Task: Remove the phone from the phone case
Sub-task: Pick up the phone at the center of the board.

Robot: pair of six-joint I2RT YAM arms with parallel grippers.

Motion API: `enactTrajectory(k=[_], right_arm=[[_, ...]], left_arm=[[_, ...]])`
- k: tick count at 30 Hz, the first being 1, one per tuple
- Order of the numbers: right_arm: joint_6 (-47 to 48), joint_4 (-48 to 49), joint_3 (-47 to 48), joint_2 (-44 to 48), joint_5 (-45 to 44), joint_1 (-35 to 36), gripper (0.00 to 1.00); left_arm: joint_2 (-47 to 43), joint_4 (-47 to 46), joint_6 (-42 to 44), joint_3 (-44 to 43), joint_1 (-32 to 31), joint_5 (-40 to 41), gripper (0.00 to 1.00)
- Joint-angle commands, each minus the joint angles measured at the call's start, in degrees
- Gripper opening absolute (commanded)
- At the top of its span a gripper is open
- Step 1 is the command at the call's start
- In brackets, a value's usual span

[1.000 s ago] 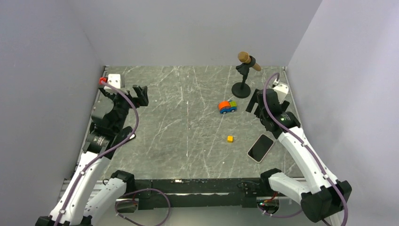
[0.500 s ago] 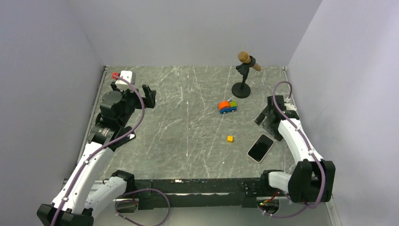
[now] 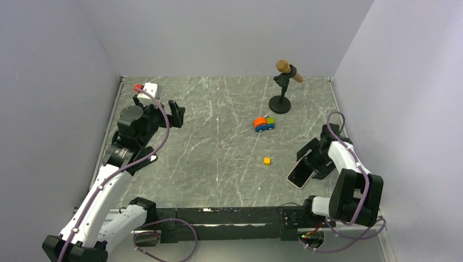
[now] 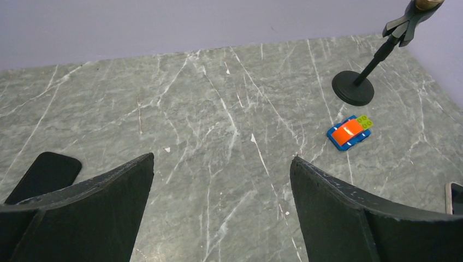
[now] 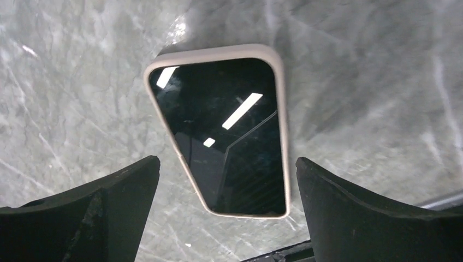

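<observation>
The phone, black screen up in a pale beige case [image 3: 302, 172], lies flat on the grey marble table near the front right. My right gripper [image 3: 316, 159] hovers over it, open and empty. In the right wrist view the cased phone [image 5: 224, 131] fills the middle and my right gripper [image 5: 227, 160] straddles its near end without touching. My left gripper [image 3: 176, 113] is open and empty at the back left, far from the phone. In the left wrist view my left gripper [image 4: 222, 158] is over bare table, and the phone's corner [image 4: 456, 196] shows at the right edge.
A blue and orange toy car [image 3: 263, 124] and a small yellow cube [image 3: 266, 161] lie mid-table. A black microphone stand [image 3: 281, 101] stands at the back right. A dark flat rounded object [image 4: 46, 172] lies by the left fingers. Grey walls enclose the table.
My right arm has swung from the back right toward the front and lowered its open gripper over the phone. My left gripper has shifted a little to the right.
</observation>
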State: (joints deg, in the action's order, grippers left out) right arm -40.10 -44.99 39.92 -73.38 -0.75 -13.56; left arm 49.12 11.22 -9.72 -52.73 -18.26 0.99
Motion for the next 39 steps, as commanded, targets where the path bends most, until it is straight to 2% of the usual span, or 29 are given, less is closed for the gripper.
enactTrajectory(k=[1, 8, 17, 19, 22, 24, 27, 30, 32, 39], right_arm=[[1.6, 4.7, -2.2, -1.4, 9.0, -0.2, 1.0], [0.0, 2.1, 0.3, -2.9, 1.0, 4.2, 1.0], [-3.4, 1.3, 2.2, -11.4, -2.3, 11.2, 1.0], [-3.9, 1.5, 2.2, -14.1, -1.2, 11.3, 0.96], [-3.4, 2.7, 2.0, -17.7, 0.5, 11.3, 0.83], [-2.9, 4.4, 1.4, -18.3, 3.1, 11.4, 0.66], [-3.6, 6.6, -0.2, -16.6, 3.6, 11.6, 0.34], [-4.0, 9.9, -1.9, -11.2, 2.4, 13.2, 0.15], [-3.7, 11.6, -1.9, -7.4, -0.3, 16.9, 0.0], [5.7, 13.4, 2.3, 2.2, -3.1, 22.8, 0.0]], left_arm=[[-0.1, -2.3, 1.1, -1.5, -0.3, -2.7, 0.98], [0.1, -2.3, 1.0, -1.5, -0.5, -2.9, 0.99], [-0.1, -1.9, 0.8, -1.3, -0.5, -1.8, 0.99], [-0.1, -1.7, 0.7, -1.4, -0.5, -1.5, 0.99], [0.0, -1.6, 0.7, -1.4, -0.5, -1.4, 0.99], [0.1, -1.6, 0.6, -1.4, -0.6, -1.5, 0.99], [0.5, -1.6, 0.1, -1.3, -0.6, -2.1, 0.99], [1.4, -1.1, -0.4, -1.9, -0.8, -2.7, 0.99], [2.1, -0.6, -1.2, -2.2, -0.8, -3.4, 0.99], [6.7, -1.3, -5.5, -2.4, -0.9, -10.4, 0.99]])
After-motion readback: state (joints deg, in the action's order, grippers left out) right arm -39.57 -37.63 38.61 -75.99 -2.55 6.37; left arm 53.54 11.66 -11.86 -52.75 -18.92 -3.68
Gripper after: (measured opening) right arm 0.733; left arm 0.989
